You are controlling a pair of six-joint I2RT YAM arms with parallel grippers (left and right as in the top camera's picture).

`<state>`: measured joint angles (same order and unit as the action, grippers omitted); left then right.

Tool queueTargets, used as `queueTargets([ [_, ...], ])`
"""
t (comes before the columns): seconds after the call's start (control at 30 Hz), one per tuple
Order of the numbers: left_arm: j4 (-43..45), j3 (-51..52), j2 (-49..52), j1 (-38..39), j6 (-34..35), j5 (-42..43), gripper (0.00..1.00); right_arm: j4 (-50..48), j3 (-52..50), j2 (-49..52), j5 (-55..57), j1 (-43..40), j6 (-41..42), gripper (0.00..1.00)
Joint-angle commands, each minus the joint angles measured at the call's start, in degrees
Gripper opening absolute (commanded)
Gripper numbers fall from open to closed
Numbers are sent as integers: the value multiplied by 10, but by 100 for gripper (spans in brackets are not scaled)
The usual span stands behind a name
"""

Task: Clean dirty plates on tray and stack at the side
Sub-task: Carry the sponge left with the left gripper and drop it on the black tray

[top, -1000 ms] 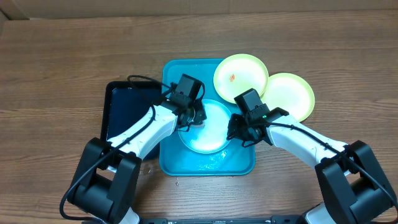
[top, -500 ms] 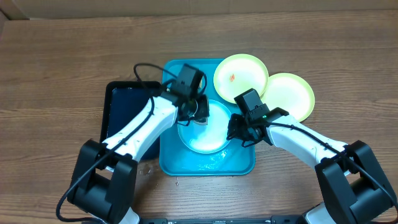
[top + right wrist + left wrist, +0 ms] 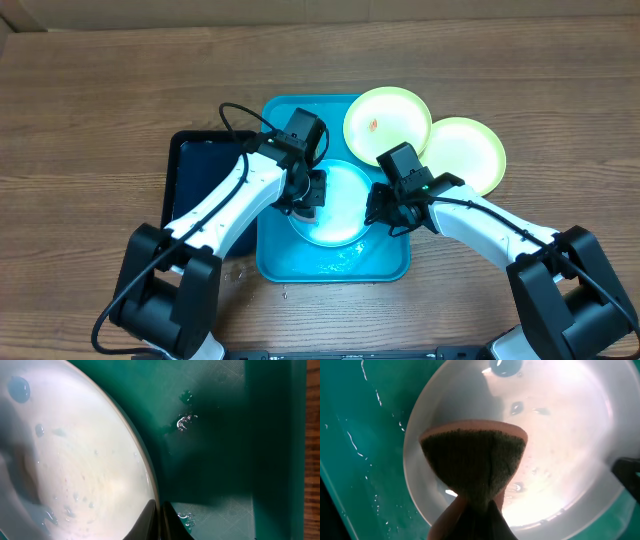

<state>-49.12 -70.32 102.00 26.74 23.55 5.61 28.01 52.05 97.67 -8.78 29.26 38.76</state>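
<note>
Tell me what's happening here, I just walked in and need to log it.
The left gripper is shut on a sponge, held over the wet blue-rimmed plate lying in the turquoise tray. The right gripper pinches that plate's rim on its right side. A green plate with a small red smear overlaps the tray's far right corner, and a second green plate lies beside it. A dark tray sits left of the turquoise one.
</note>
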Motion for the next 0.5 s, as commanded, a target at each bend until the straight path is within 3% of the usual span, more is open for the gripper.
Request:
queueTargets([
  [0.0, 18, 13, 34, -5, -13, -14, 4, -3, -7, 5, 2, 0, -2, 4],
  [0.13, 42, 13, 77, -5, -13, 22, 4, -3, -7, 5, 2, 0, -2, 4],
  [0.3, 68, 13, 108, -5, -13, 140, 4, -3, -7, 5, 2, 0, -2, 4],
  [0.47, 88, -7, 87, -5, -61, 253, 4, -3, -7, 5, 2, 0, -2, 4],
])
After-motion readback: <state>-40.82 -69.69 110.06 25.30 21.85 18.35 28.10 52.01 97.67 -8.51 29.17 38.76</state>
